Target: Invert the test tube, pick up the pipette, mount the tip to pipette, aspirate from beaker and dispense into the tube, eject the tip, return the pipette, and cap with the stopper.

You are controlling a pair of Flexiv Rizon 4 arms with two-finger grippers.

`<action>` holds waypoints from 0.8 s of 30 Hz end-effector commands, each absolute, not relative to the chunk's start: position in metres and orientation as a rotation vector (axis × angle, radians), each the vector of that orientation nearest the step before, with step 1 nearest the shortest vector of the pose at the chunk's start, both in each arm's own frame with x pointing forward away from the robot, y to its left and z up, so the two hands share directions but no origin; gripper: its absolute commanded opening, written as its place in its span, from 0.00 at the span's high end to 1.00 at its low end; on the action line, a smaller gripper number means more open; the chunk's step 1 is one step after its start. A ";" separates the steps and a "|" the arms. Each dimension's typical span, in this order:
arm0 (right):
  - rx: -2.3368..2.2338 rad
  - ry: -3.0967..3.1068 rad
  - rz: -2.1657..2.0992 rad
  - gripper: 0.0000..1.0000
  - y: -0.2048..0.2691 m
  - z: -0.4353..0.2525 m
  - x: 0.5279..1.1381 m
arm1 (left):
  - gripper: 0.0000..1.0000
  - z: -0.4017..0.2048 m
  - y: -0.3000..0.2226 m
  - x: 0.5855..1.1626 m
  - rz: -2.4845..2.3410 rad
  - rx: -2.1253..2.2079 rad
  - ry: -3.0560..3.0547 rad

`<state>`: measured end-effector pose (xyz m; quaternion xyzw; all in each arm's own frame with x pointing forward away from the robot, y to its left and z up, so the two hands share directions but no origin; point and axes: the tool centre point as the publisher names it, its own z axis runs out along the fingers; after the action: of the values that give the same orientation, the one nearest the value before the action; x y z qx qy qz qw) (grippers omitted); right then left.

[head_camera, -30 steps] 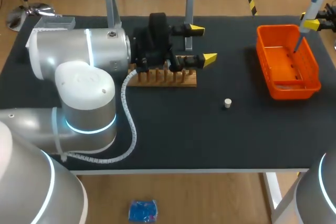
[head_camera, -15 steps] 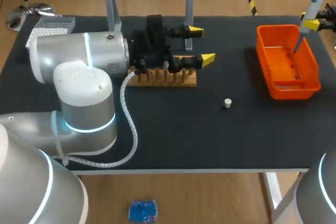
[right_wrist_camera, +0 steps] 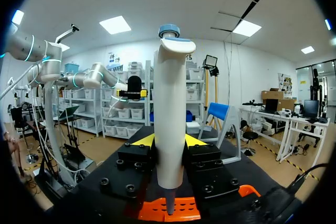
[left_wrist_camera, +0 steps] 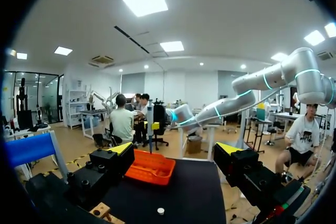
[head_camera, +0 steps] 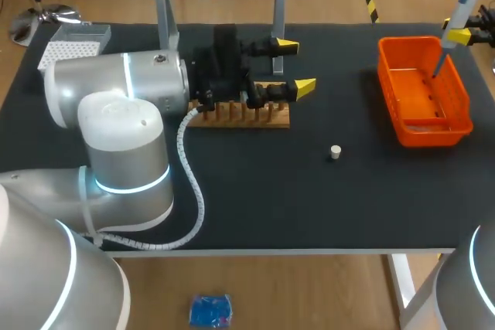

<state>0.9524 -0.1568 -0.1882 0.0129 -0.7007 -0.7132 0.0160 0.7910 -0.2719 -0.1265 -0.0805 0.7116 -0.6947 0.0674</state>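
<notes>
The left gripper [head_camera: 298,65] hangs open, its fingers spread wide, high above and past the right end of the wooden rack [head_camera: 240,116]. At the far right, the right gripper [head_camera: 458,36] clamps the white pipette [head_camera: 462,7] upright over the orange basket [head_camera: 433,135]. A small stopper [head_camera: 335,152] lies alone near the table's middle.

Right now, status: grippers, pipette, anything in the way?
Left gripper open high above wooden rack's level. Right gripper shut on pipette above orange basket. Stopper lying loose. Nothing blocking.
</notes>
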 end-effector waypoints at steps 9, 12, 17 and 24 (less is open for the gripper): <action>0.032 -2.234 -2.256 1.00 -0.152 -0.159 0.923 | 0.00 -0.129 -0.272 0.790 -2.170 -0.234 2.055; 0.035 -2.261 -2.260 1.00 -0.144 -0.147 0.909 | 0.00 -0.129 -0.272 0.790 -2.170 -0.234 2.055; 0.061 -2.310 -2.244 1.00 -0.119 -0.131 0.885 | 0.00 -0.129 -0.272 0.790 -2.170 -0.234 2.055; 0.090 -2.309 -2.209 1.00 -0.079 -0.120 0.855 | 0.00 -0.129 -0.272 0.790 -2.170 -0.234 2.055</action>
<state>0.8726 -0.1002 -0.1270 0.0789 -0.7022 -0.7072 0.0236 0.7912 -0.2712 -0.1266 -0.0780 0.6949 -0.7115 0.0686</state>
